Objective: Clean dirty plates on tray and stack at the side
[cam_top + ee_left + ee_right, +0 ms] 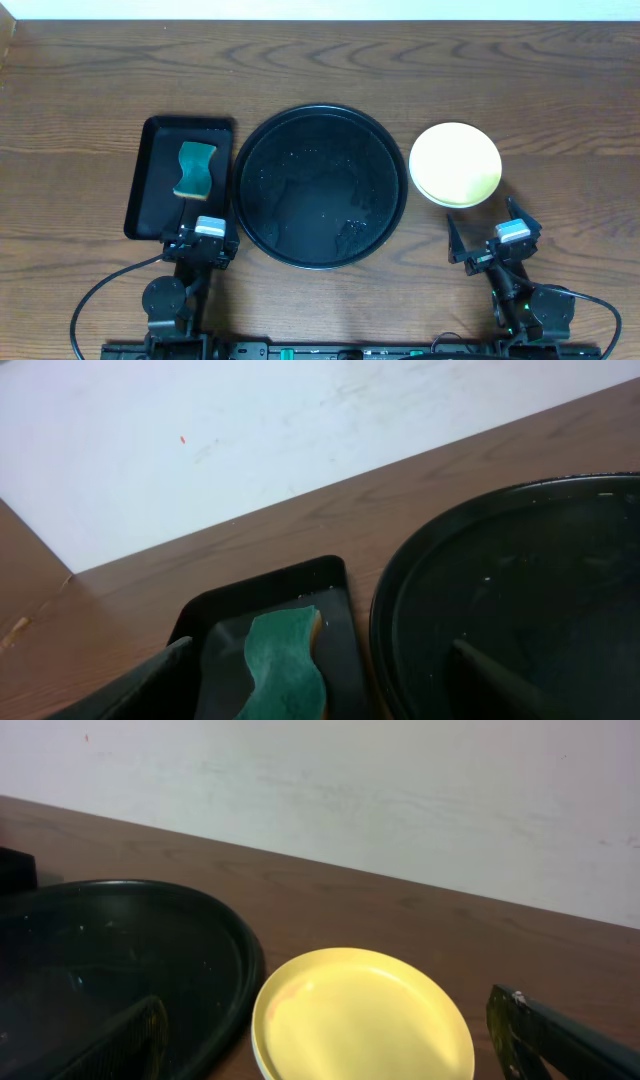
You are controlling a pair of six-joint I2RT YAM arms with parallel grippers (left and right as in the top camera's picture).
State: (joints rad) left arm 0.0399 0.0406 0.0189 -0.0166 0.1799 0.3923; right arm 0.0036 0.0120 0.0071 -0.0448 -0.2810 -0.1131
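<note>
My left arm point(203, 243) and right arm point(508, 250) crouch at the bench point(400, 60) edge, jaws released; a smooth yellow-topped plate sits beside the glossy round tray point(320, 186).

The black, jointed left arm point(185, 275) and its twin, the right arm point(522, 298), stand on round black bases along a black rail point(330, 352) at the near edge of the surface. Each wrist carries a small silver-white block point(209, 227). The jaws are matte black, tapering wedges. A thin black cable point(95, 298) loops out from each base, and a small green light point(287, 353) glows on the rail.
</note>
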